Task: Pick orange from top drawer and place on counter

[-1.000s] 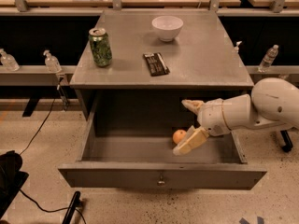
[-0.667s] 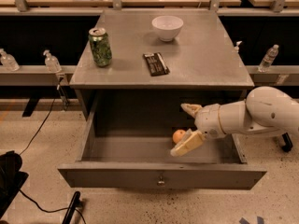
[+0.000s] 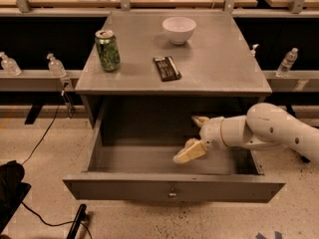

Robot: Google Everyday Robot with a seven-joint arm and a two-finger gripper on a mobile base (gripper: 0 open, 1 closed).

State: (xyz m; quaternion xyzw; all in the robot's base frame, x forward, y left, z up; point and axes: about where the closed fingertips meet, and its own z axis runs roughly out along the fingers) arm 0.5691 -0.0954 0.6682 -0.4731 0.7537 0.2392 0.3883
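Because the top drawer [image 3: 130, 159] is pulled fully out towards us, its grey floor lies open from above, and that lets the arm [image 3: 271, 131] come in from the 3 o'clock side, under the counter's overhang. The gripper [image 3: 187, 139] sits low in the right half of the drawer, at about 4 o'clock from the drawer's middle and close to the floor. Its two pale fingers [image 3: 188, 152] are released and spread: one is at 10 o'clock of the wrist and the other reaches down towards 7 o'clock, with a gap between them.

We cannot see the orange in this view. We judge that it lies in that gap or behind the lower finger, since a spread claw held this low fits a grasp about to be made. It is not on the counter [image 3: 224, 71], so the placing is not yet done.

On the counter, a green can [image 3: 107, 50] stands at 9 o'clock, a white bowl [image 3: 179, 29] at 12 o'clock and a dark flat packet [image 3: 166, 67] near the centre. The part from 3 to 5 o'clock is bare, which we think is the natural spot for the fruit, as it is nearest the arm.
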